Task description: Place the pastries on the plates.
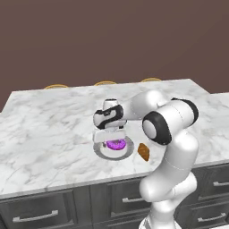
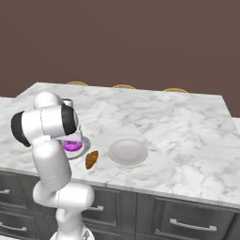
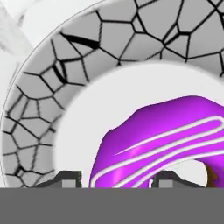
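Observation:
The purple-frosted donut [image 1: 116, 144] [image 2: 71, 146] [image 3: 166, 131] lies in the white centre of the gray-rimmed plate [image 1: 100, 151] [image 2: 85, 146] [image 3: 43, 109]. My gripper [image 1: 112, 134] [image 3: 117, 179] hangs straight down over it. One fingertip [image 3: 70, 178] stands just outside the donut's ring and the other stands in its hole. A thin gap shows beside the outer fingertip, so the jaws are slightly open and off the donut. The brown croissant [image 1: 143, 152] [image 2: 92, 159] lies on the counter just right of this plate. Further right sits the plain white plate [image 2: 128, 152], bare.
Everything sits near the front edge of a marble counter [image 1: 44, 129] [image 2: 187, 136]. Dark drawers [image 1: 40, 214] run below it. Several tan chair tops [image 1: 105, 83] peek over the far edge. My own arm [image 2: 47, 140] hides part of the gray-rimmed plate in the right base view.

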